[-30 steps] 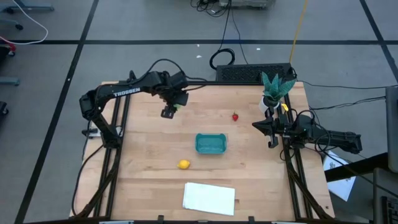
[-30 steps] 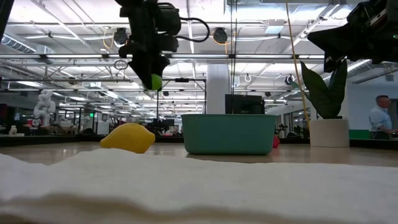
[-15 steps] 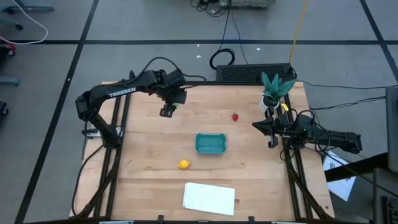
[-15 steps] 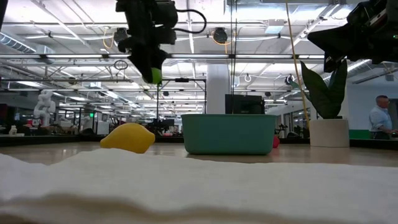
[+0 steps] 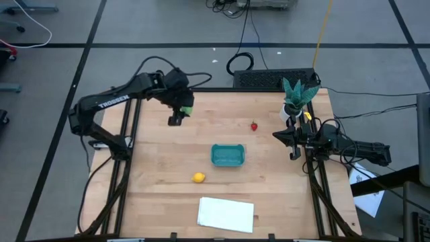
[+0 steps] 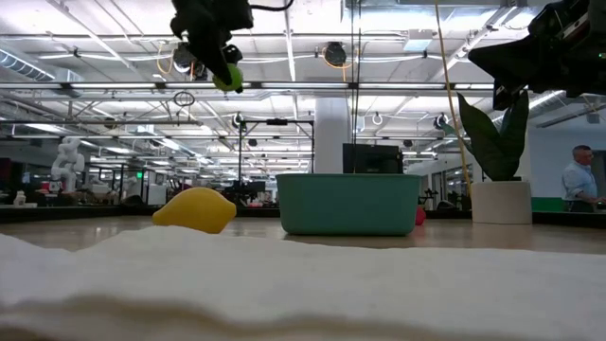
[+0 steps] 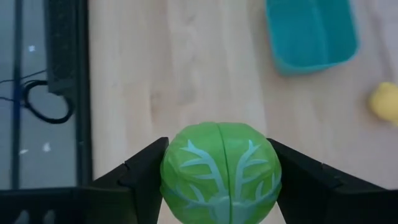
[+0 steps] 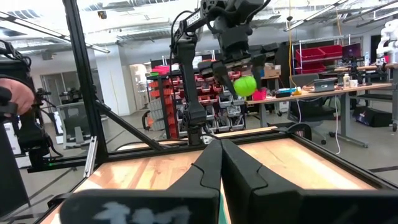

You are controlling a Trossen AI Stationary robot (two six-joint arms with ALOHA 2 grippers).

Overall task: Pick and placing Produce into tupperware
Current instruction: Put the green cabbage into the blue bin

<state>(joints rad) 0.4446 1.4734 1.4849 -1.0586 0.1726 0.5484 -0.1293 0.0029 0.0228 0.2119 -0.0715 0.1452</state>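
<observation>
My left gripper [image 5: 180,113] hangs high over the far left part of the table, part open around the light-green ball [image 7: 221,171], which also shows in the low view [image 6: 225,78]. The teal tupperware [image 5: 228,155] stands mid-table on its flat base. A yellow lemon [image 5: 198,177] lies on the wood to its near left. The red strawberry [image 5: 254,126] lies on the wood to its far right. My right gripper [image 5: 277,135] waits at the table's right edge, shut and holding nothing. My left gripper pinches the green ball between its two fingers, one finger [image 7: 140,177] on each side [image 7: 177,174] of its round body. The fingers come from above, pointing down. The ball is lifted well clear of the table.
A flat white sheet [image 5: 226,214] lies near the near edge and fills the foreground of the low view [image 6: 303,284]. A teal-leaved potted plant [image 5: 295,97] stands at the far right corner. Bare wood lies between the left gripper and the tupperware. A person [image 6: 578,180] stands in the room beyond.
My left gripper has risen with the green ball still in its hold and has shifted a little toward the table's left edge. The other things have kept still.
</observation>
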